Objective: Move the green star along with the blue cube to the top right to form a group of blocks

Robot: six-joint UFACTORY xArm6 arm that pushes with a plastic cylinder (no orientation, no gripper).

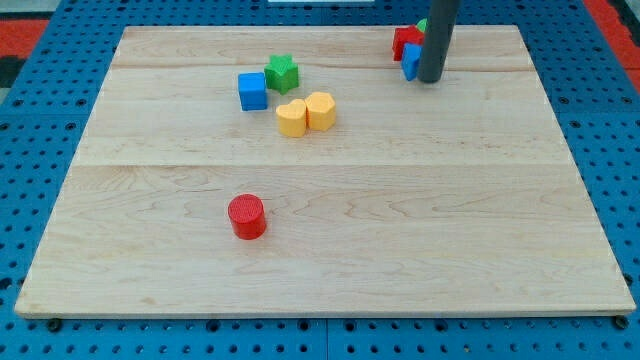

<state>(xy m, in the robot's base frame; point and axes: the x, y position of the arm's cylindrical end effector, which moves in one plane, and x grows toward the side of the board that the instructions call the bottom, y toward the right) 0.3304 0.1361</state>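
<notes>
Two task blocks sit upper centre-left of the frame: green star touching blue cube at its lower left, neither with a clear long axis. Two yellow blocks touch just below them. One red cylinder stands alone, lower centre-left. My tip has no jaws and holds nothing; it sits upper right on the wooden board, against a half-hidden red block, blue block and green block.

Eight blocks, one board.
</notes>
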